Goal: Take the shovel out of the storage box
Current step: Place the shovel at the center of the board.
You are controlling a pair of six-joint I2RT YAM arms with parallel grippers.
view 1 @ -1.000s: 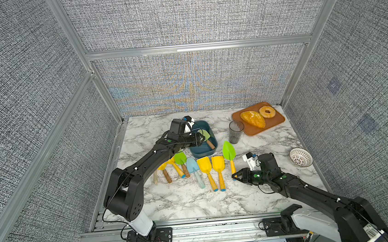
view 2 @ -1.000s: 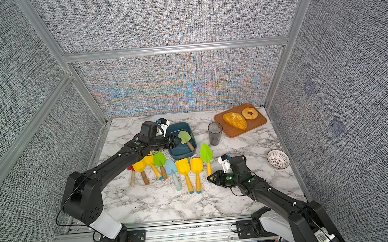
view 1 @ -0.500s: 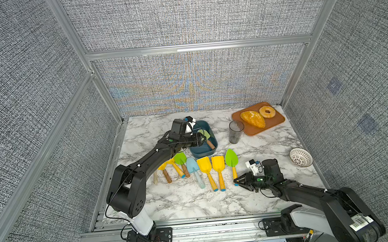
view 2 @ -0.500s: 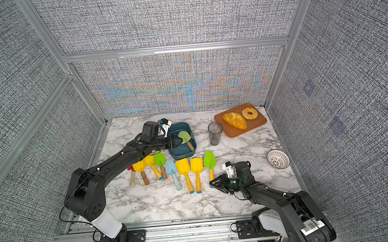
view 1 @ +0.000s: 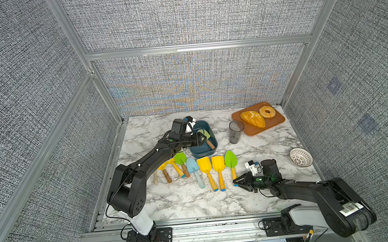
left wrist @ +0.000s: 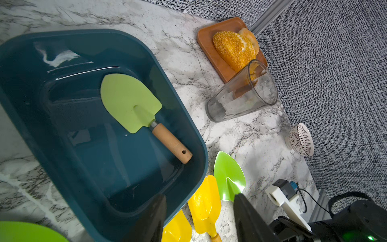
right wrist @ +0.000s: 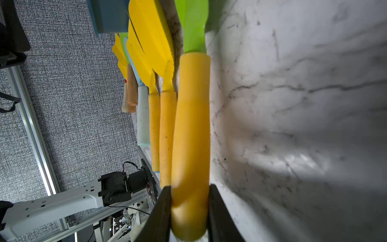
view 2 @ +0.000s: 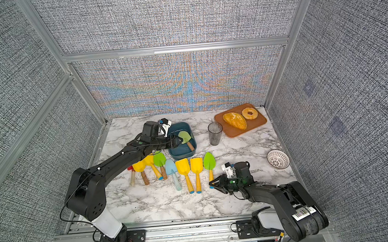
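Shovel (view 2: 186, 138) diagonal, handle toward front

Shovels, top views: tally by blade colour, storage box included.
Yellow shovels: 4
Green shovels: 3, counting the pale green shovel in the storage box and one in the right claw
Light blue shovel: 1
Red-looking shovel, mostly hidden by the left arm: 1
Total: 9

The storage box (left wrist: 83, 157) is teal, its shovel (left wrist: 144, 117) pale green (tan-handled).
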